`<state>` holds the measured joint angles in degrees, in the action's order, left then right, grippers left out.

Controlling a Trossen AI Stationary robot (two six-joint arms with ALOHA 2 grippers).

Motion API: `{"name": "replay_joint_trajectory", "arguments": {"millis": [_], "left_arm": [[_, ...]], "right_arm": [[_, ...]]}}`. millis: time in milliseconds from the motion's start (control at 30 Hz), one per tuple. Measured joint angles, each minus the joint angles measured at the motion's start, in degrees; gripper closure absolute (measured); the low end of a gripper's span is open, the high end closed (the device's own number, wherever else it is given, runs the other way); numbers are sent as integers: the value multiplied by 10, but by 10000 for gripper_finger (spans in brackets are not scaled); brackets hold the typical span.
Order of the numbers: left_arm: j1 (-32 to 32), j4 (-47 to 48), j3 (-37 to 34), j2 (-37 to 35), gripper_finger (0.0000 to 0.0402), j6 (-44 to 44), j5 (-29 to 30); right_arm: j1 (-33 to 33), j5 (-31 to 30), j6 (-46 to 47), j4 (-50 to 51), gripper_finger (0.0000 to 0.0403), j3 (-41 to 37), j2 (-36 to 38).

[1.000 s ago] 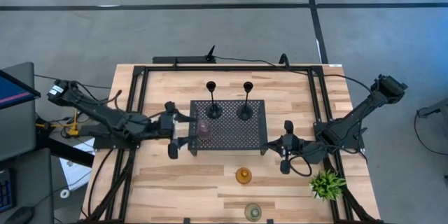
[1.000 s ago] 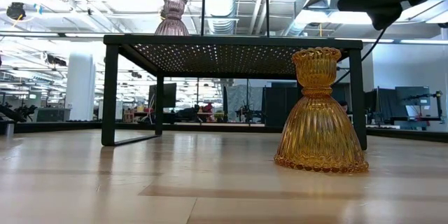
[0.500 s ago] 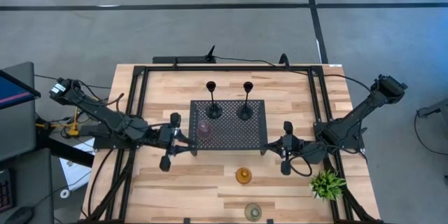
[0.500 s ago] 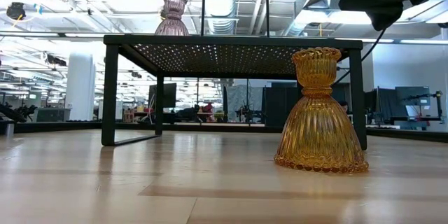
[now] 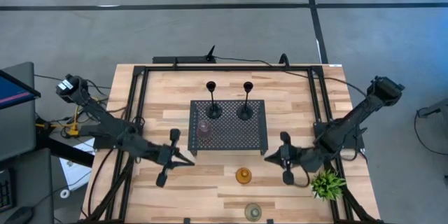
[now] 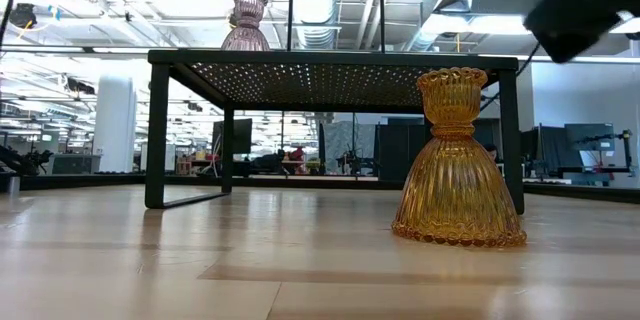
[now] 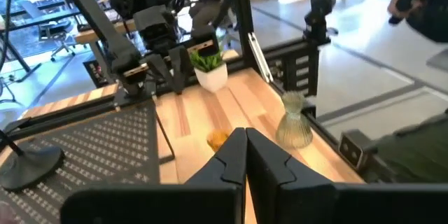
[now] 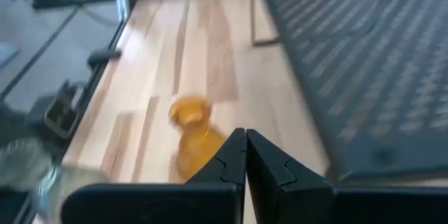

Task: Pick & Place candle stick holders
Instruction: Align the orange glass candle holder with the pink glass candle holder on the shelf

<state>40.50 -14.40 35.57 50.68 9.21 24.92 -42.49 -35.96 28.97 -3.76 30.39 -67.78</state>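
Observation:
Two slim black stemmed holders [image 5: 212, 108] [image 5: 246, 108] stand on their round bases on the far part of the black perforated tray [image 5: 245, 136]. A pink glass holder [image 5: 204, 127] stands on the tray's left side [image 6: 247, 20]. An amber glass holder [image 5: 243, 176] [image 6: 457, 160] stands on the table in front of the tray, a greenish one [image 5: 253, 212] at the near edge. My left gripper [image 5: 189, 160] is shut and empty, off the tray's near left corner. My right gripper [image 5: 269, 159] is shut and empty, near the tray's near right corner, right of the amber holder [image 8: 190, 133].
A small green plant in a white pot [image 5: 327, 183] stands at the near right, close beside my right arm. The tray stands on legs [image 6: 156, 130] with open space beneath it. Black frame rails [image 5: 136, 112] run along the table's left, right and far sides.
My left gripper stood open just left of the pink holder on the tray. It has drawn back toward the table's near left and shut empty. The pink holder stays upright on the tray. My right gripper has moved toward the near edge, closer to the amber holder.

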Motion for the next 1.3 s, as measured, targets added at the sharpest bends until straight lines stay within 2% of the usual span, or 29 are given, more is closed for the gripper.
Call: {"name": "replay_joint_trajectory", "arguments": {"millis": [167,367,633,867,1033,1300], "left_arm": [[58,-2,0,27,398,-4,66],[127,-3,0,53,398,-7,128],[185,-6,0,76,397,-41,171],[191,-11,0,76,397,-50,171],[191,-11,0,76,397,-50,171],[191,-12,0,76,396,-50,171]], "right_arm": [[-22,-3,11,-42,403,0,-57],[-17,-6,11,-107,403,0,-105],[-13,20,17,-178,403,0,-170],[-8,31,96,-213,399,0,-244],[-2,31,100,-257,349,0,-289],[15,31,102,-260,207,21,-306]]}}
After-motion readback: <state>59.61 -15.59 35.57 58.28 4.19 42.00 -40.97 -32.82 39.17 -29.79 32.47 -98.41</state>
